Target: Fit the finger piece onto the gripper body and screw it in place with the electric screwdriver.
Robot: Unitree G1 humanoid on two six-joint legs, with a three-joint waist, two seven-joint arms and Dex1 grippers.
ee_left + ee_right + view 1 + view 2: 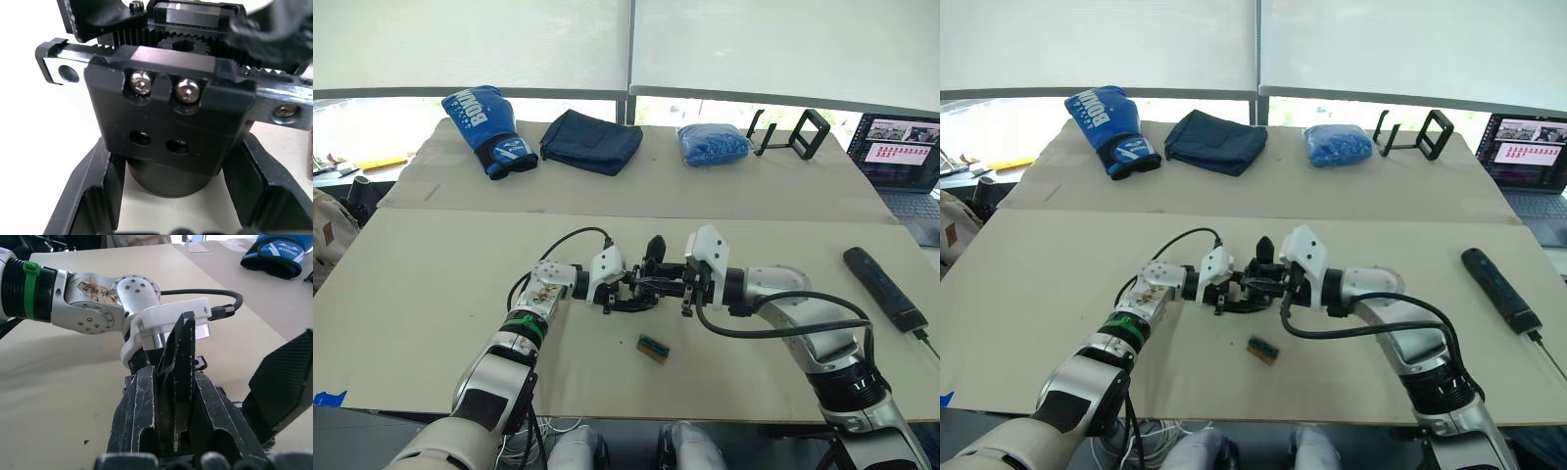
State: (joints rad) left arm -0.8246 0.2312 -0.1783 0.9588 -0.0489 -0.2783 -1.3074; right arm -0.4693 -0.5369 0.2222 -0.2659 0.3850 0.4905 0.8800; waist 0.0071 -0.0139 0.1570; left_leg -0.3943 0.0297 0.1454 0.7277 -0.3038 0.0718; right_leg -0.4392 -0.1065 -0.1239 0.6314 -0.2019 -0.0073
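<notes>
Meeting mid-worktop, the left pincer (pixel 619 294) clamps the gripper body (pixel 644 281), the right pincer (pixel 683 286) the finger piece (pixel 178 362), pointing leftward at it.

Far surface: blue boxing glove (pixel 487 117), folded navy cloth (pixel 591 140), blue bundle (pixel 712 144), black stand (pixel 790 133). Right edge: open laptop (pixel 906 157). Near surface: small green-brown block (pixel 654 348).

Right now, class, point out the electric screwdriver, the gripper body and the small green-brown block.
electric screwdriver (pixel 885 288): left eye view, middle of barrel.
gripper body (pixel 171 122): left wrist view, front block face.
green-brown block (pixel 653 348): left eye view, top face.
</notes>
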